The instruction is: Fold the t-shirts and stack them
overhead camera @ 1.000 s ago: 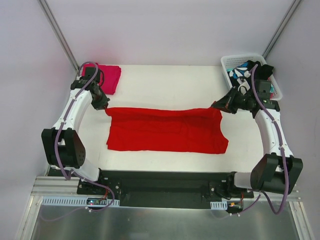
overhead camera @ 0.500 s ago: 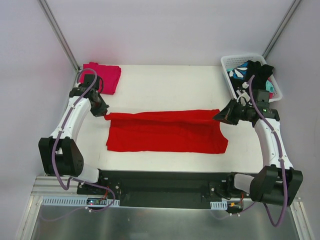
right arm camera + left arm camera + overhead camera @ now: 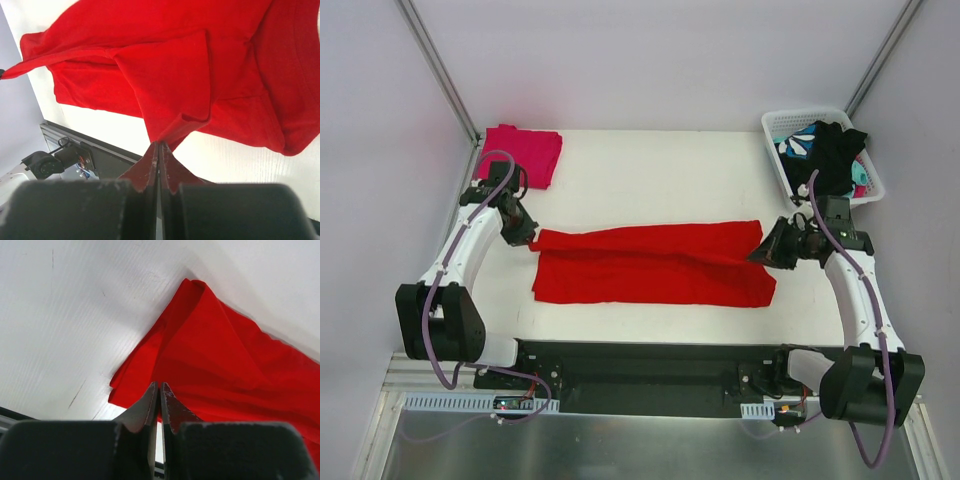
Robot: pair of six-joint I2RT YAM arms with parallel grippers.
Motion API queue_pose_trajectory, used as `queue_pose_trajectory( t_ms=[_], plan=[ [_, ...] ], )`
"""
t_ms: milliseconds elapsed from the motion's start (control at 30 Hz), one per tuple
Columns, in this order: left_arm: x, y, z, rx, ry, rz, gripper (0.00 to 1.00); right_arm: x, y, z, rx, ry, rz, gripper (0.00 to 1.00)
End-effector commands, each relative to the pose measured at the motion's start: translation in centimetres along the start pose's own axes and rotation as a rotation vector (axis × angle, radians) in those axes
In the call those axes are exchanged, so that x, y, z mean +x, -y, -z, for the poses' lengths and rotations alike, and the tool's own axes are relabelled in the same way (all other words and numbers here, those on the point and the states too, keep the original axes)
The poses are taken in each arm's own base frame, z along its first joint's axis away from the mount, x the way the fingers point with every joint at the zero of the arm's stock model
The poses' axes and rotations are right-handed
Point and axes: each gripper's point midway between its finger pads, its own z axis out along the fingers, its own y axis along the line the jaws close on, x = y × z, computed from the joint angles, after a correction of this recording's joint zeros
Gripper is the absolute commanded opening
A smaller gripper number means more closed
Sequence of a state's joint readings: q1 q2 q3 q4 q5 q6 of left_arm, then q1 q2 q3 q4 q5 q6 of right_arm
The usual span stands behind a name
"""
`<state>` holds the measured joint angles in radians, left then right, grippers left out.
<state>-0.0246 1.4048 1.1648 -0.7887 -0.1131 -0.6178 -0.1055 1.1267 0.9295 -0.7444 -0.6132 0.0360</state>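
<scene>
**A:** What has been changed over the last second?

**B:** The far edge of the red t-shirt [image 3: 650, 268] has been carried toward the arm bases. A second ago it was held stretched further out on the table [image 3: 650, 170]. Now it has been brought over the shirt's own body, so a narrower red band is seen between the two claws.

**A:** How is each claw set?

**B:** The left claw [image 3: 527, 238] is pressed together on the shirt's left far corner, and in the left wrist view the cloth is seen gathered just ahead of the closed tips. The right claw [image 3: 760, 252] is likewise clamped on the right far corner, and a peak of red cloth is drawn up to its tips in the right wrist view.

**A:** What is meant for the task?

**B:** A lengthwise fold is judged to be under way but not yet laid flat. The carried edge still has to be set down and let go before a stack can be formed.

**A:** And the other garments?

**B:** The magenta t-shirt [image 3: 525, 152] is left folded beyond the left claw, well apart from it. Beyond the right claw a basket [image 3: 800, 113] is seen, with a black garment [image 3: 835, 155] and a teal-and-white garment [image 3: 797, 143] lying in it.
</scene>
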Motion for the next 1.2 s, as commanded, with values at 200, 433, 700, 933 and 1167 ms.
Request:
queue_pose_trajectory(
  t_ms=[200,433,700,933,1167],
  plan=[
    [0.0,-0.4,1.1,0.020,0.047,0.038,0.53,0.6,1.6,0.9,0.143,-0.009,0.015,0.43],
    [-0.8,0.1,1.8,0.042,0.068,0.031,0.59,-0.1,2.1,1.3,0.202,0.005,0.018,0.52],
    [-0.4,2.4,0.9,0.104,0.041,0.013,0.59,-2.4,0.9,0.0,0.162,0.029,0.038,0.52],
    [1.8,7.4,-2.0,0.149,0.019,-0.124,0.56,-4.5,-0.5,-3.8,-0.002,0.019,0.068,0.50],
    [2.5,8.5,-6.1,0.102,0.000,-0.166,0.53,-6.1,-0.5,-6.0,-0.041,-0.018,0.062,0.49]
  ],
)
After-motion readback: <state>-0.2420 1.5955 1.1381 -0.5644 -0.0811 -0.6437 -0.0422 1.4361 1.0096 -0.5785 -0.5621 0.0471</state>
